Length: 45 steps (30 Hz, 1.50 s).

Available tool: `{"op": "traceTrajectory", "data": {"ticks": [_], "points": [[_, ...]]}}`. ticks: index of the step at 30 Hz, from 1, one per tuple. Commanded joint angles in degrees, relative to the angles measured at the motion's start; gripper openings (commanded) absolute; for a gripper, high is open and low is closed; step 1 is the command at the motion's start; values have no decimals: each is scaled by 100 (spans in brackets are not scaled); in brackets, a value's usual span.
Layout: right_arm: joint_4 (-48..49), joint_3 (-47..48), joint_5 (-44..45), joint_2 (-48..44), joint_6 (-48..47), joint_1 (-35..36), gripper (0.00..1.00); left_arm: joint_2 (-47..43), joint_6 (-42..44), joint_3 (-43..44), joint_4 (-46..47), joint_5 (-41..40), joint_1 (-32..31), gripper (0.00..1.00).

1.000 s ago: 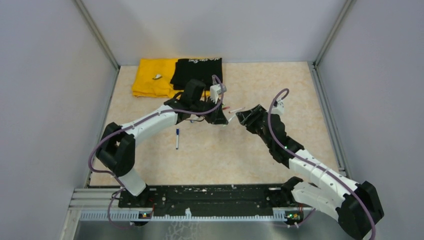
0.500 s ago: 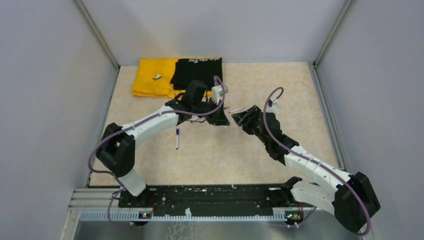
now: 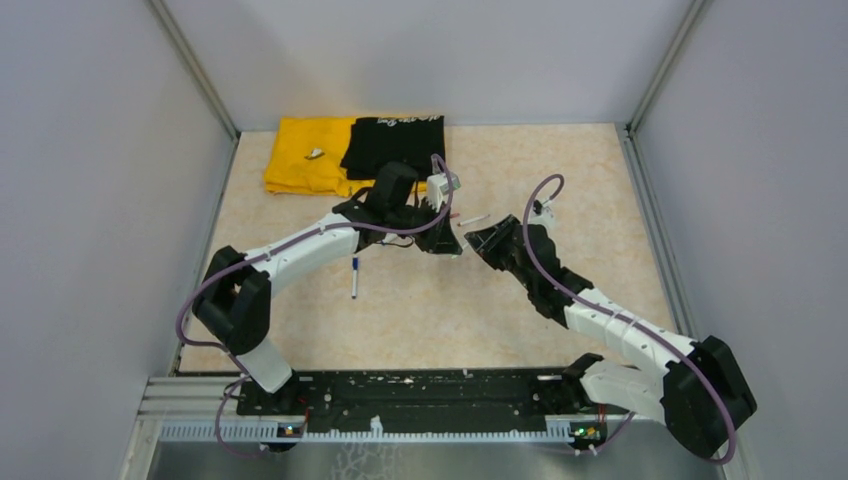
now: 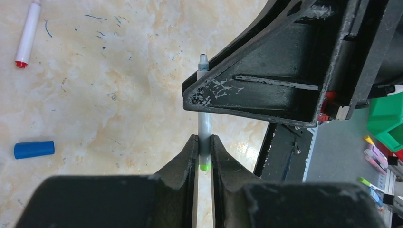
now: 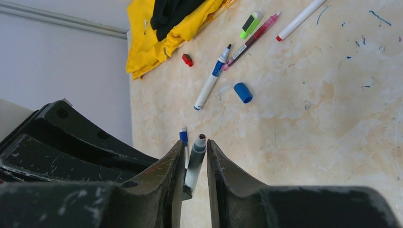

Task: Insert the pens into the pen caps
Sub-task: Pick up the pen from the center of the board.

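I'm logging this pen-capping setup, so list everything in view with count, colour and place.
Table: one, beige marbled, ink-marked.
Held pen: one, grey, green end, raised mid-table.
Loose pens: four, on table: blue pen, maroon pen, red-ended pen, capped pen.
Caps: three, loose on table: blue cap, red cap, green cap.
Cloths: two, far-left corner: yellow cloth, black cloth.
Pale scrap: one, on yellow cloth.
Left fingers: black, clamped on held pen.
Right fingers: black, flanking held pen.

Robot lab cell, grey panel walls (image 3: 90, 150); framed tabletop (image 3: 600, 180) (marbled, ink-marked)
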Motion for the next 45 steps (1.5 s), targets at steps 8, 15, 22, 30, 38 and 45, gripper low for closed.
{"op": "traceTrajectory", "data": {"ticks": [8,15,22,30,38,45], "points": [[555,23,-78,25,59,-20,5,-127,104,1,129,122,-72,32],[762,-35,-314,41,21,-21,0,-79,70,39,168,88,-102,37],[883,-26,-537,100,-27,-20,0,-59,14,59,234,31,-114,26],[852,-18,-614,58,-155,-22,10,-119,30,20,165,-398,-117,9],[345,289,-312,-219,-879,-20,44,-302,129,-113,47,-1268,5,0],[-547,744,217,-301,-1514,-20,46,-642,229,-325,187,-1412,504,0]]}}
